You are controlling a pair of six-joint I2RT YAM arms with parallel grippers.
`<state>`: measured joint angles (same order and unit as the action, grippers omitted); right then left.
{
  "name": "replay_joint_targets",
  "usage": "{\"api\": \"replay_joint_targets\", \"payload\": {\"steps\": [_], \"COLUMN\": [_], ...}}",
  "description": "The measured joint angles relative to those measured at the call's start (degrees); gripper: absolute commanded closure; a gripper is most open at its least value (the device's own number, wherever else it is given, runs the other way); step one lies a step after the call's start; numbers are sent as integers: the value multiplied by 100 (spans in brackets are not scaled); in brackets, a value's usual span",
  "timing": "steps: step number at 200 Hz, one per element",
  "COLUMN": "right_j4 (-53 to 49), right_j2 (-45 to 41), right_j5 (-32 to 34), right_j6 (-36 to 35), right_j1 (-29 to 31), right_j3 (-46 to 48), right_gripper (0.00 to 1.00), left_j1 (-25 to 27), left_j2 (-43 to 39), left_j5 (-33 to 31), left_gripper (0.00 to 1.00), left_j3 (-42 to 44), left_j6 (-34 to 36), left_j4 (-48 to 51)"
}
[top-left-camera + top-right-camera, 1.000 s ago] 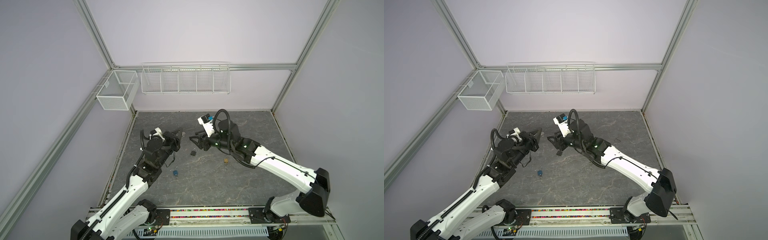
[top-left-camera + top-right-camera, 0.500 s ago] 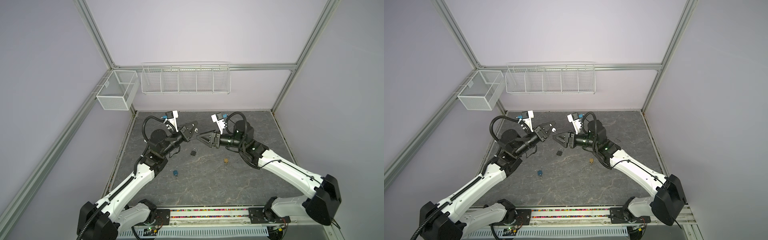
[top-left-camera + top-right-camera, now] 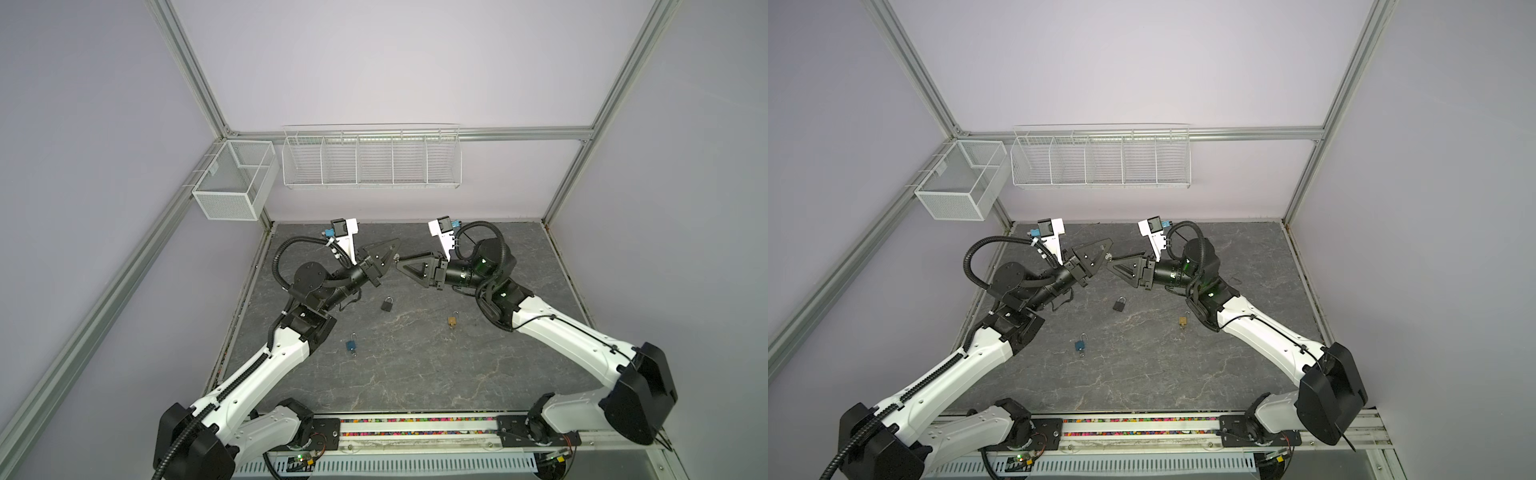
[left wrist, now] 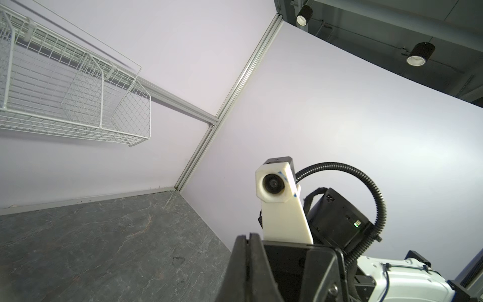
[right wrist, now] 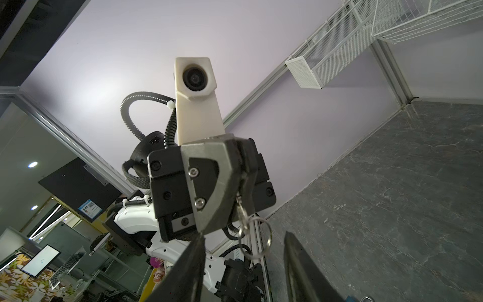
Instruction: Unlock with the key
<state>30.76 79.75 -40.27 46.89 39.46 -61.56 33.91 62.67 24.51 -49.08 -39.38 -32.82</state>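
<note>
Metal key [image 5: 241, 212] pinched in closed left gripper [image 3: 395, 248], aloft, tip to tip with open right gripper [image 5: 243, 234], above black padlock [image 3: 387, 304] on tabletop [image 3: 415, 374]; looks like mid-air handover, next needs right jaws closing on key.

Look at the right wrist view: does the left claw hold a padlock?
No, the left claw is shut on a small metal key.
</note>
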Motion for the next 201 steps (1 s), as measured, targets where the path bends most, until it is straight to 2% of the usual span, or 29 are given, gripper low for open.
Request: {"api": "replay_joint_targets", "payload": {"steps": [201], "right_j4": [684], "right_j2": [291], "right_j5": [-208], "right_j6": [111], "right_j1": [26], "right_j3": [-240], "right_gripper": [82], "left_j1": [109], "left_j2": [0], "left_j5": [39], "left_gripper": [100], "left_j3": [13], "left_j6": [11], "left_j4": [-376]}}
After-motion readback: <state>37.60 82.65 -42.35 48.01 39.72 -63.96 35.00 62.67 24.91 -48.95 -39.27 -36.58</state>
